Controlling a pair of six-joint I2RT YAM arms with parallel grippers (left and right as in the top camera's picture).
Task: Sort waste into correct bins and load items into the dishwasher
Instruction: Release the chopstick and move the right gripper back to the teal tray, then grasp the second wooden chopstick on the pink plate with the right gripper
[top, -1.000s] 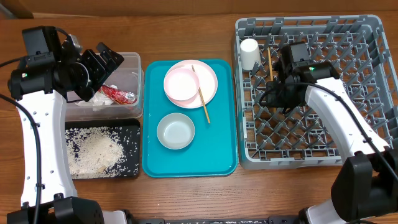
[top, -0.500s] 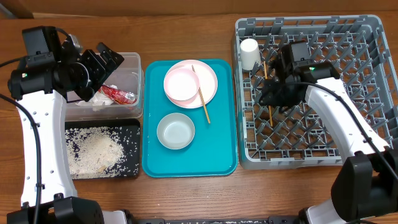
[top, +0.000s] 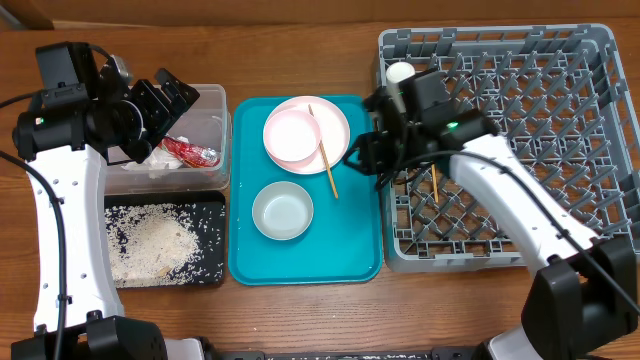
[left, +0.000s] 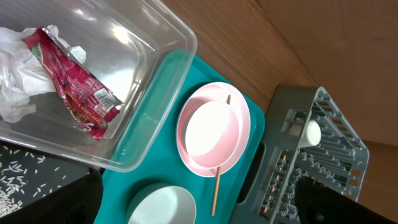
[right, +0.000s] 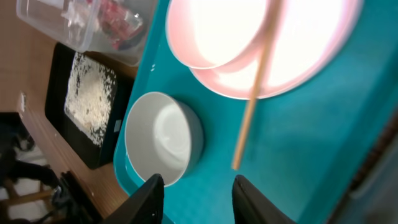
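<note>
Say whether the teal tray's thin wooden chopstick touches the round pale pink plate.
Touching: the right wrist view shows the chopstick lying across the plate's rim.

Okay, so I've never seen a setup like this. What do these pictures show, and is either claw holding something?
Two robot arms at a table. One picture looks down from above; the other two come from wrist cameras. A clear tub holds a wrapper; a black tray holds rice. The teal tray carries a pink plate with a bowl on it, another bowl and a chopstick. The grey rack holds a cup and another chopstick. The left gripper and right gripper are both open, holding nothing.
</note>
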